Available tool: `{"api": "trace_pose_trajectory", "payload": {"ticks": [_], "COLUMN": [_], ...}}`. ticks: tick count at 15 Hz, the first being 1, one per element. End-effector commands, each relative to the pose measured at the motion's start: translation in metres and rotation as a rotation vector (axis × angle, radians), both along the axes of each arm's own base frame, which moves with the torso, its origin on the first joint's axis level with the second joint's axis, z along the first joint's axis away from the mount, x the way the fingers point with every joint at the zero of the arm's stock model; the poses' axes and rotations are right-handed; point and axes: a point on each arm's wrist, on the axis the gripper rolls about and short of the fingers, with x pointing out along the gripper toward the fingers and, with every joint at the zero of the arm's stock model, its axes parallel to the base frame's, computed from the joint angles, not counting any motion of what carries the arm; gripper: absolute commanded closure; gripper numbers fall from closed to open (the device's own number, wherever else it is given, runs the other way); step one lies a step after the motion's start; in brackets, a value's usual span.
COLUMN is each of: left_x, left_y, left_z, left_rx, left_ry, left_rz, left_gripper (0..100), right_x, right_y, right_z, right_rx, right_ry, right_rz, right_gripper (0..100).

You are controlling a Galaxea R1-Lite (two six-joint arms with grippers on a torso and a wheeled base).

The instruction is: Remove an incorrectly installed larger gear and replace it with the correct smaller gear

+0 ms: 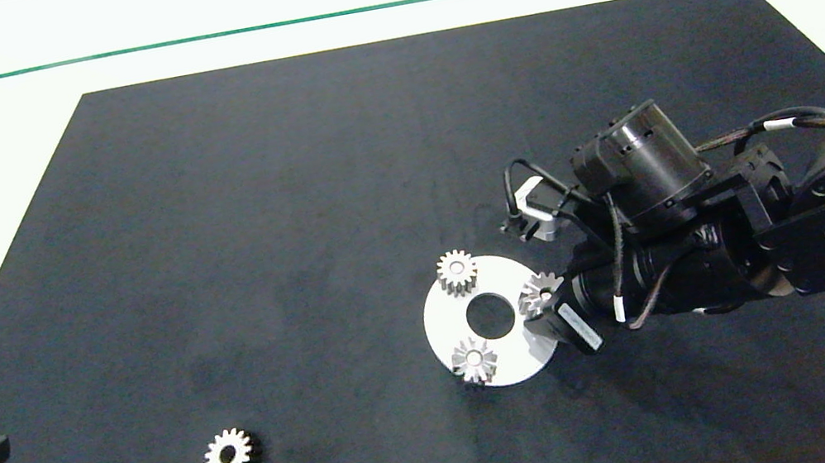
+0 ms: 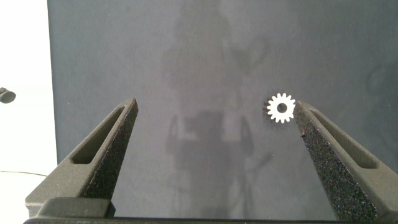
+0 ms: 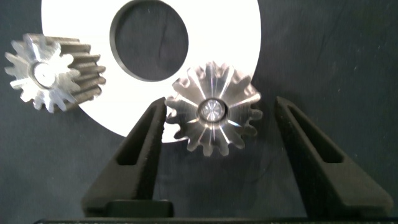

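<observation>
**A:** Which step are we on?
**B:** Removal, I think. At the white disc (image 1: 515, 359), my right gripper (image 3: 221, 102) straddles the larger gear (image 3: 214, 115), fingers spread and not clamped. The gear's axis stands upright, face up. Next I'd close and lift straight.
**A:** And the replacement?
**B:** It's by my wide-open left gripper (image 2: 214, 104). The smaller gear (image 1: 229, 455) lies flat, well apart from the disc.

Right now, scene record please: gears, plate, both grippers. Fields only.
plate: white ring plate on the dark mat, three gears mounted
larger gear: on the plate's right edge, between the right gripper's open fingers, not yet clamped
right gripper: straddling the larger gear
smaller gear: loose on the mat, left of the plate
left gripper: open, empty, at the mat's left edge
</observation>
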Motion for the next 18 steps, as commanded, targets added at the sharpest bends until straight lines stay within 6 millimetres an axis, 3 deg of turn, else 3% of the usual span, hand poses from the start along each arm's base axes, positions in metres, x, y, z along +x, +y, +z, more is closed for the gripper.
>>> {"api": "trace_pose_trajectory", "payload": {"ticks": [1,7,18], "left_x": [-0.001,-0.002,-0.003], "left_y": [0.0,0.0,0.0], "left_z": [0.0,-0.001,-0.001], "left_rx": [0.002,0.002,0.002], "left_ry": [0.001,-0.001,-0.004], "left_rz": [-0.001,0.001,0.005], "left_gripper": [0,0,0], "right_x": [0.001,0.006,0.006], "right_y": [0.001,0.005,0.009], "right_z": [0.0,-0.011,-0.01], "right_rx": [0.0,-0.018,-0.002], "right_ry": [-0.004,0.007,-0.02], "right_rz": [0.001,-0.009,-0.005], "right_gripper": [39,51,72]}}
